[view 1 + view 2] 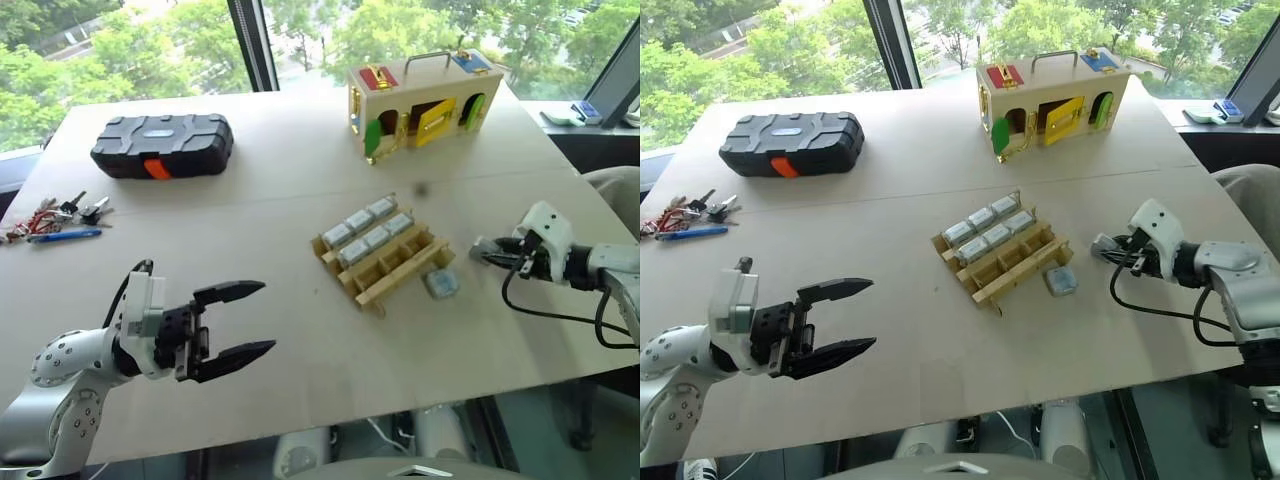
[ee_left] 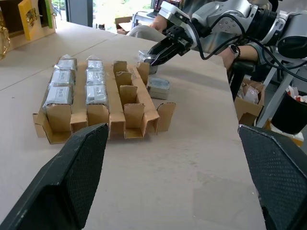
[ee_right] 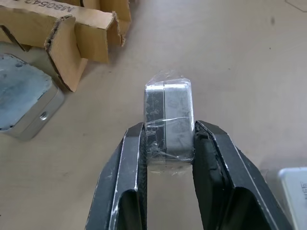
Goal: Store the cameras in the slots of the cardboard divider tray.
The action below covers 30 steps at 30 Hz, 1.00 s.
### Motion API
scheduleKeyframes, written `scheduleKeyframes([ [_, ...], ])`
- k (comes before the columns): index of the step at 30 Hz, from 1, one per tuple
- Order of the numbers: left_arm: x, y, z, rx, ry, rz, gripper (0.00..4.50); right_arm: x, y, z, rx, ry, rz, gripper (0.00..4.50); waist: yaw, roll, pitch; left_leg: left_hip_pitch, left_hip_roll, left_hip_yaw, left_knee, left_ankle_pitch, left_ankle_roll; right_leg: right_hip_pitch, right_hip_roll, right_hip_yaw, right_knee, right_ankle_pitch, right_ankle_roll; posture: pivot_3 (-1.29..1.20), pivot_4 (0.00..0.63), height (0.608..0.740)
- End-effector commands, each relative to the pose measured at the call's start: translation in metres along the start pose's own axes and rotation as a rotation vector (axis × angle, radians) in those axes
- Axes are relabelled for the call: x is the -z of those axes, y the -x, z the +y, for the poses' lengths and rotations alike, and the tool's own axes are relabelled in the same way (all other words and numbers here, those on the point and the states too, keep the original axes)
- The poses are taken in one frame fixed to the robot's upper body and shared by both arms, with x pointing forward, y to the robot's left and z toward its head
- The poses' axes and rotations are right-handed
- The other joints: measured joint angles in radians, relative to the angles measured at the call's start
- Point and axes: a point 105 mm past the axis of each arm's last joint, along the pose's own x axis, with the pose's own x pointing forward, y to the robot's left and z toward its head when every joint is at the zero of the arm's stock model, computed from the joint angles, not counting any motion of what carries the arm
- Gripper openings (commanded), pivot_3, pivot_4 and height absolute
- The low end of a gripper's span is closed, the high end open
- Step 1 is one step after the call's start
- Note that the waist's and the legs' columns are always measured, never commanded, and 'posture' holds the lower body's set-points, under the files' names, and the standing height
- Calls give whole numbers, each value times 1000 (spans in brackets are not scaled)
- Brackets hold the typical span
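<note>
I work at a pale plywood table set against tall windows with green trees outside. On it stands the cardboard divider tray, tan corrugated strips crossing into a grid; six cameras, silver-grey blocks wrapped in clear film, fill two of its rows, and the third row stands empty. A seventh camera, bluish with rounded corners, lies flat on the table just beside the tray. My right gripper has its two black fingers clamped on an eighth, wrapped camera, near the tray's corner. My left gripper hovers with its fingers spread wide, holding nothing. Farther off sit one black ribbed case, one wooden box with coloured doors, and a bunch of keys by a blue pen.
</note>
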Motion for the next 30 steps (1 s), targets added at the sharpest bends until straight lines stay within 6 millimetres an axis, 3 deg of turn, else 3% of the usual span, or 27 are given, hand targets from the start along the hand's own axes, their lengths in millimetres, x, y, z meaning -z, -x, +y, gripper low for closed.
scheduleKeyframes([
  [1,-6,-2,-2,-3,-43,-15,4500,-64,18,16,-109,209,-125,750,0,2,1,-1,0,0,0,1,1,-1,0,0,0,0,0,0,150,740],
  [6,-1,-4,2,-28,-42,-15,4500,-112,10,56,-304,476,-189,750,-3,2,1,0,1,1,0,0,1,-3,2,0,0,0,0,0,150,740],
  [11,3,0,2,-48,-40,-5,4500,-135,-18,86,-465,673,-252,750,-2,2,1,-1,3,1,0,-1,-3,-3,2,0,1,0,0,0,150,740],
  [18,11,8,-3,-106,-24,12,4500,-135,-44,111,-611,790,-286,750,1,1,2,-2,1,2,0,0,2,-4,0,1,0,1,-2,0,150,740],
  [30,12,7,-19,-154,-7,-8,4500,-115,-61,116,-712,952,-233,750,-2,1,2,-1,1,2,0,-1,-1,-4,0,1,1,0,-1,0,150,740],
])
